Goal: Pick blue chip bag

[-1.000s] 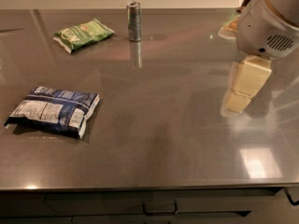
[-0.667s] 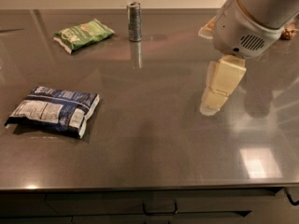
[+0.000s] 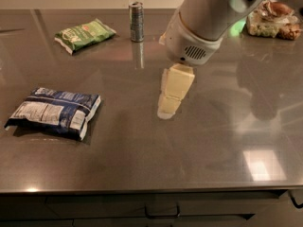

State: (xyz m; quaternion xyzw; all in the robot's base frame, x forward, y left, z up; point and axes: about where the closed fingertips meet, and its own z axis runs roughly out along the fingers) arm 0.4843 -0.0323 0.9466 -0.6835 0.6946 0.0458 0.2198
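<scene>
Approach step. Above the grey counter, the arm hung mid-table. The blue chip bag lay flat at the left, well apart from the gripper, whose state could not be told. The next move probably called for travel left, then descent over the bag.

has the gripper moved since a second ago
Yes. The gripper has moved left, now much closer to the can and toward the blue chip bag.

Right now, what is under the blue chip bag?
The blue chip bag lies flat on the grey countertop; anything beneath it is covered. The gripper hangs over the counter's middle, apart from the bag.
</scene>
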